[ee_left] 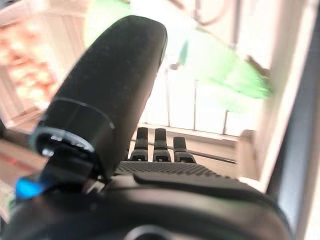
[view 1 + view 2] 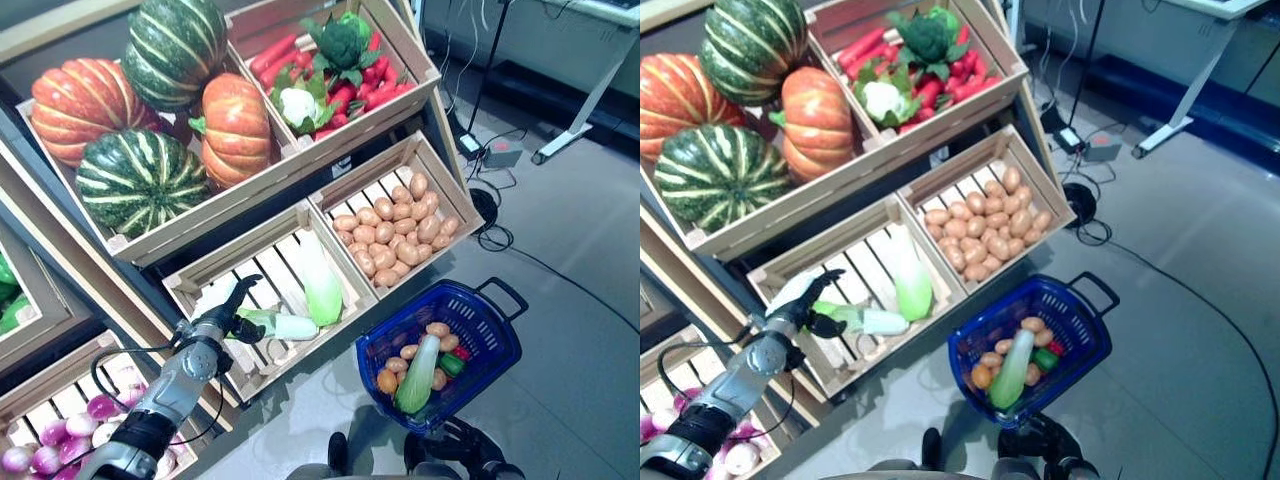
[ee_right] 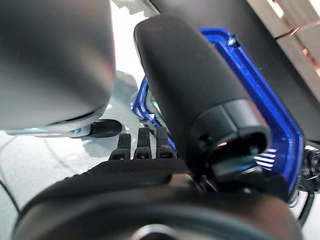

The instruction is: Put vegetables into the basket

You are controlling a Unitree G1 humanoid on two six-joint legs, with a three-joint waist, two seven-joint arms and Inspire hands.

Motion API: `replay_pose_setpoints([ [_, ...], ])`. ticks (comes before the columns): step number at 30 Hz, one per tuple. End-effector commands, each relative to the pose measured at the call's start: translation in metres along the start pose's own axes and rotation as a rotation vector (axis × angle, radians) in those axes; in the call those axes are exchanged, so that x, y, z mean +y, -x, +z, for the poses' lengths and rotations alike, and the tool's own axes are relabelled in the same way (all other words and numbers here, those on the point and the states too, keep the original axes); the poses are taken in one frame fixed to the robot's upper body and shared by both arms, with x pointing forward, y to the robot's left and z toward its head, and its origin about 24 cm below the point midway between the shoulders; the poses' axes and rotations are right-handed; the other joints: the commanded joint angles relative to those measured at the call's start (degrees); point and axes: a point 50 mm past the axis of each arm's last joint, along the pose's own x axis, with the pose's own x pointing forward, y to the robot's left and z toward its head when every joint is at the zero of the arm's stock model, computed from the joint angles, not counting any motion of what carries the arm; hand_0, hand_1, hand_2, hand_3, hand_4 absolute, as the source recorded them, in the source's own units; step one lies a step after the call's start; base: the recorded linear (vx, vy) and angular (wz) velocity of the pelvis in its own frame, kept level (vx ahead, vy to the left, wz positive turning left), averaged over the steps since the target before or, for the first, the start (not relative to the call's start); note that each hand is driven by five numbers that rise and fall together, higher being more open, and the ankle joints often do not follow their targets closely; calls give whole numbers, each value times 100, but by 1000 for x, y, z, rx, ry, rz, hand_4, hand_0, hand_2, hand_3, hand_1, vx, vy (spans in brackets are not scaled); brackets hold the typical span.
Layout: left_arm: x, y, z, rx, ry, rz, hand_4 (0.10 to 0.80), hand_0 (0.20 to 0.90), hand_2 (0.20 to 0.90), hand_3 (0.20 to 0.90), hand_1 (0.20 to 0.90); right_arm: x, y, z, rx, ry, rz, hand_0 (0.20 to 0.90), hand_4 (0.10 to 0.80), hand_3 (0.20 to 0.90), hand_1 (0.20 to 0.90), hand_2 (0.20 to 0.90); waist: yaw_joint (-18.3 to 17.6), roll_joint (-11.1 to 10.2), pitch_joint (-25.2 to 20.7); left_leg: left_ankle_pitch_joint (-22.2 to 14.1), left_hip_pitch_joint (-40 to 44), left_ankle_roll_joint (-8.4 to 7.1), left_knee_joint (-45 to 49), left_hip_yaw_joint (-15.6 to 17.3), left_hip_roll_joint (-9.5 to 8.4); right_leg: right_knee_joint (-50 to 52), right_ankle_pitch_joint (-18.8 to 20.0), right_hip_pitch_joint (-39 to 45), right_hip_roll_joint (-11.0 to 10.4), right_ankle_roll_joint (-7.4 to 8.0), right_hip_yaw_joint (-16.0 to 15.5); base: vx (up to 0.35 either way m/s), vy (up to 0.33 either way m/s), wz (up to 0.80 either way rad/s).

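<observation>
My left hand [image 2: 218, 325] reaches into the slatted wooden crate [image 2: 190, 275] on the stand's lower shelf. Its fingers are straight and its thumb is raised. The fingertips are at the green end of a small white-and-green leafy vegetable [image 2: 285, 325] lying on the slats. That vegetable shows past the thumb [image 1: 110, 85] in the left wrist view [image 1: 225, 70]. The blue basket [image 2: 482, 318] stands on the floor to the right. It holds a long pale green vegetable [image 2: 415, 375], small brown potatoes, an orange round one, and a green and a red piece. My right hand [image 3: 190, 85] is open beside the basket's rim [image 3: 265, 95].
A larger pale green cabbage [image 2: 318, 280] lies in the same crate, right of the small one. The wooden stand [image 2: 130, 245] rises at the left with more crates. Cables and a power box [image 2: 497, 155] lie on the grey floor behind the basket, near a desk leg [image 2: 580, 110].
</observation>
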Motion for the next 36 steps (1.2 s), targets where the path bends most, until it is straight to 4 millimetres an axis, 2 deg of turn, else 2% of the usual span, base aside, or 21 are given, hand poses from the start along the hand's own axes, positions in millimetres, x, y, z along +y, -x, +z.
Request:
replay_pose_setpoints([
  [1, 68, -30, 30, -101, -53, 382, 800, 900, 900, 900, 900, 14, -7, 33, -141, 7, 73, 900, 800, 900, 900, 900, -128, -239, 375, -50, -271, -55, 60, -229, -159, 575, -198, -266, -8, -173, 240, -130, -18, 1],
  [2, 68, -31, 30, -102, -53, 382, 800, 900, 900, 900, 900, 14, -7, 33, -141, 7, 73, 900, 800, 900, 900, 900, -124, -238, 375, -50, -275, -55, 61, -228, -159, 582, -200, -274, -8, -174, 241, -141, -24, -1],
  [3, 68, -35, 34, -110, -63, 438, 800, 900, 900, 900, 900, 13, -9, 47, -172, 22, 77, 900, 800, 900, 900, 900, -169, -259, 574, -20, -479, -87, 223, -190, -139, 777, -234, -480, 47, -222, 290, -105, -20, -2],
  [4, 68, -36, 34, -112, -64, 443, 800, 900, 900, 900, 900, 13, -9, 48, -175, 22, 77, 900, 800, 900, 900, 900, -169, -260, 584, -23, -505, -90, 247, -188, -139, 801, -240, -504, 50, -225, 293, -188, -33, -2],
  [5, 70, -40, 36, -112, -63, 491, 800, 900, 900, 900, 900, 12, -11, 59, -204, 18, 75, 900, 800, 900, 900, 900, -195, -290, 771, -2, -762, -127, 503, -196, -129, 1022, -273, -696, 84, -267, 334, -107, -18, -2],
  [8, 71, -43, 40, -120, -73, 522, 800, 900, 900, 900, 900, 11, -11, 66, -228, 10, 76, 900, 800, 900, 900, 900, -218, -309, 901, 4, -971, -153, 712, -207, -120, 1205, -317, -863, 119, -304, 366, -119, -14, 0],
  [9, 76, -47, 44, -118, -68, 574, 800, 900, 900, 900, 900, 13, -13, 81, -269, 15, 83, 900, 800, 900, 900, 900, -258, -366, 1110, 0, -1343, -171, 1038, -193, -113, 1446, -352, -1182, 161, -354, 413, -166, 0, -3],
  [12, 88, -53, 53, -133, -97, 671, 800, 900, 900, 900, 900, 15, -14, 101, -318, 4, 89, 900, 800, 900, 900, 900, -308, -424, 1360, -25, -1870, -200, 1525, -182, -86, 1910, -452, -1668, 242, -423, 472, -183, 19, -8],
  [15, 99, -57, 58, -130, -106, 739, 800, 900, 900, 900, 900, 19, -14, 110, -343, 10, 107, 900, 800, 900, 900, 900, -341, -471, 1502, -55, -2247, -210, 1828, -144, -74, 2202, -520, -2002, 263, -451, 497, -149, 14, -5],
  [19, 121, -58, 66, -135, -144, 891, 800, 900, 900, 900, 900, 31, -14, 130, -389, 2, 144, 900, 800, 900, 900, 900, -341, -529, 1727, -123, -2868, -154, 2264, -50, -183, 2692, -564, -2648, 214, -436, 504, -148, 21, -2],
  [24, 131, -60, 73, -115, -176, 963, 800, 900, 900, 900, 900, 41, -12, 153, -455, -16, 159, 900, 800, 900, 900, 900, -342, -549, 1852, -214, -3531, -105, 2781, -90, -287, 3257, -610, -3400, 154, -419, 557, -133, 49, 3],
  [31, 154, -57, 57, -26, -258, 1015, 800, 900, 900, 900, 900, 41, -7, 163, -502, -42, 162, 900, 800, 900, 900, 900, -380, -543, 1905, -276, -4042, -89, 3073, -105, -314, 3496, -625, -3931, 188, -407, 645, -49, 31, -2],
  [36, 158, -50, 41, 29, -311, 1049, 800, 900, 900, 900, 900, 35, -4, 161, -520, -47, 151, 900, 800, 900, 900, 900, -386, -509, 1905, -255, -4186, -112, 3035, -105, -355, 3382, -570, -4064, 224, -397, 690, -3, 17, -13],
])
